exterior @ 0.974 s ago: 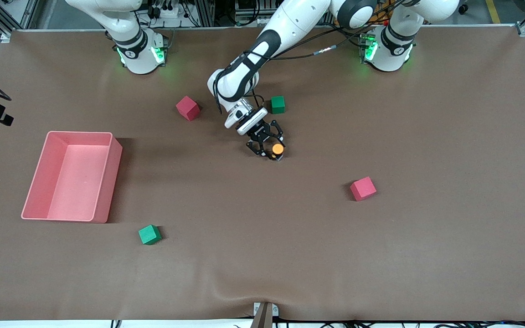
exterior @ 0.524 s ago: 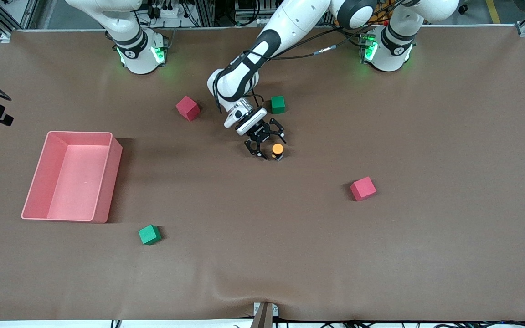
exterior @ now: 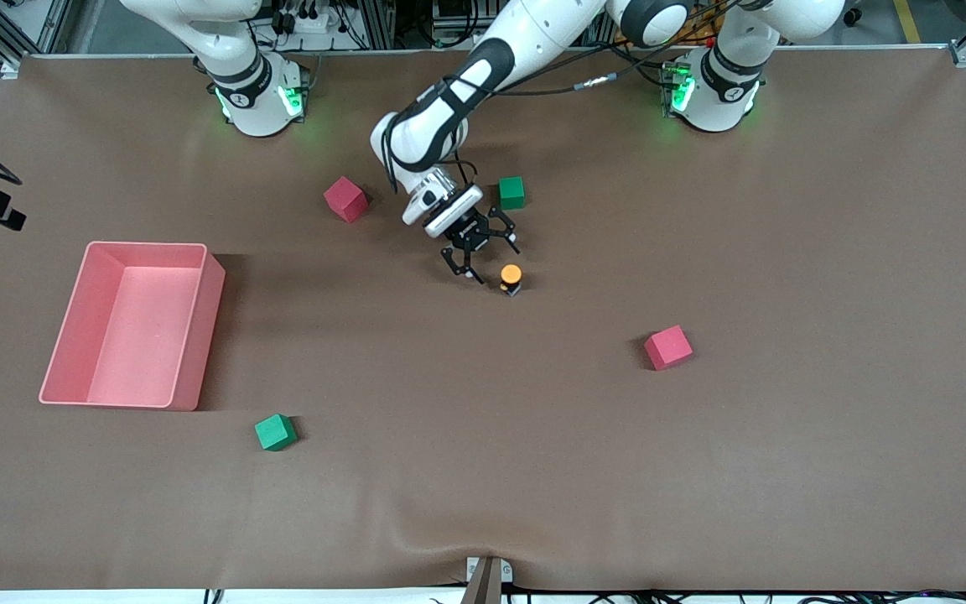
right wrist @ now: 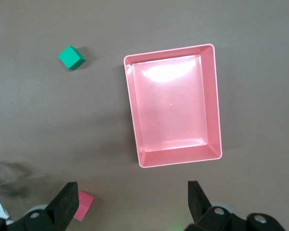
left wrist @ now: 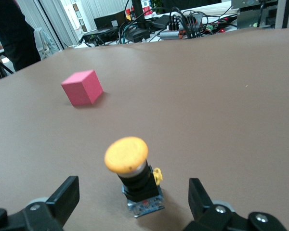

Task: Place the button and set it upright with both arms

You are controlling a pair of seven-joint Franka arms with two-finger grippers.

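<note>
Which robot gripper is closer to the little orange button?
The left gripper. It is open, right beside the upright button, not touching it. The right gripper waits, open, high over the pink bin.

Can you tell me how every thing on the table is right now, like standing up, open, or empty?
Small orange-capped push-button on a black body: standing upright on the table, not held.
Left hand: open, beside the button, not touching it.
Right hand: open, high over the tray, waiting.
Pink plastic rectangular tray: empty.
</note>
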